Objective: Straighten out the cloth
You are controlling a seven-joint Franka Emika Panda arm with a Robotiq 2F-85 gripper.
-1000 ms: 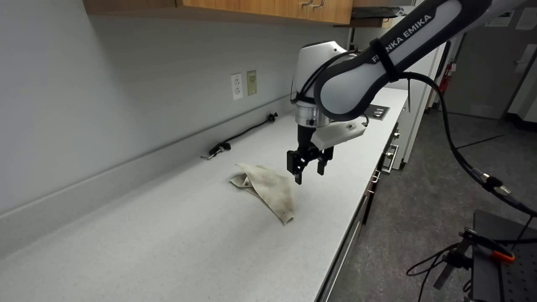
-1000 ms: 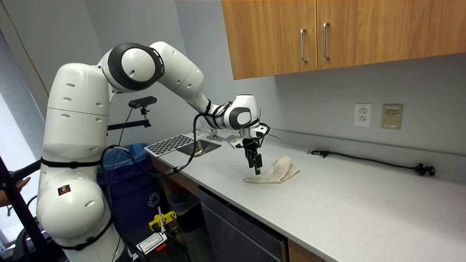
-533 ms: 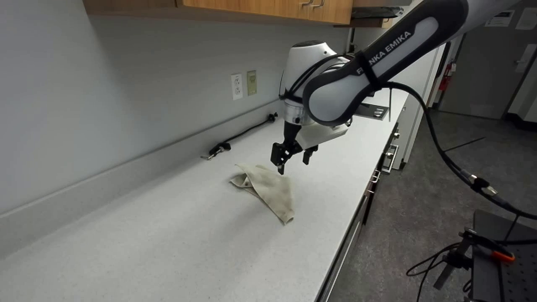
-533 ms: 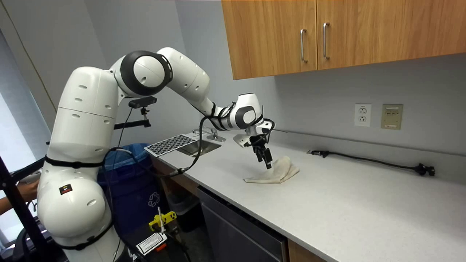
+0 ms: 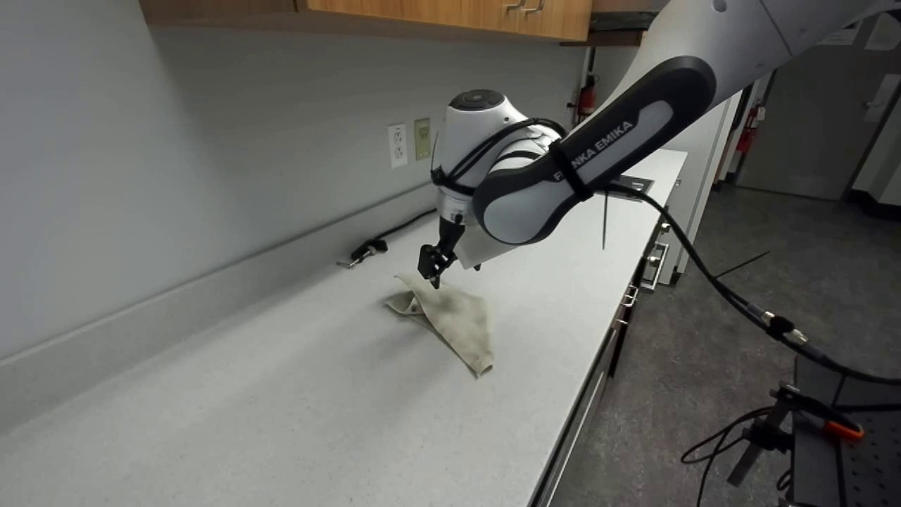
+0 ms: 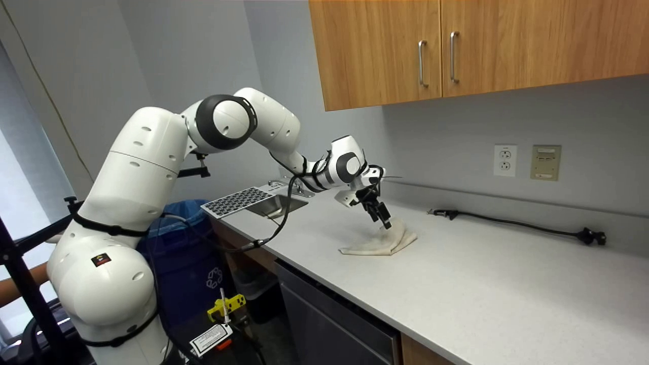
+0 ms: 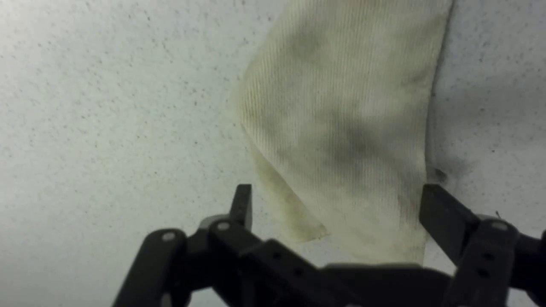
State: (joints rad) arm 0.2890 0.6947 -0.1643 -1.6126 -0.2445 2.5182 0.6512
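The wrist view alone makes plain how the jaws stand: wide apart, one left of lower centre, one at lower right. It also brings out the fine ribbing of the beige cloth (image 7: 349, 111) and a thin under-layer (image 7: 294, 209) showing past its left edge. In an exterior view the cloth has a gaping fold (image 5: 403, 303) at its left end and a narrow corner (image 5: 481, 366) pointing toward the bottom of the frame. In an exterior view it rises to a soft peak (image 6: 401, 232); the jaws are side-on there, so their spread cannot be judged.

The cloth lies folded and rumpled on the white speckled table (image 5: 281, 394). In the wrist view it runs from the upper centre down between the jaws, the right-hand one overlapping its right edge. In both exterior views the jaws stand over its upper part; whether they touch it I cannot tell.

A black cable (image 6: 517, 223) along the back of the table shows whole in an exterior view, while the robot arm (image 5: 605, 141) covers part of it in an exterior view. A sink (image 6: 279, 205), a patterned board (image 6: 237, 202) and a blue recycling bin (image 6: 177, 274) sit left of centre.
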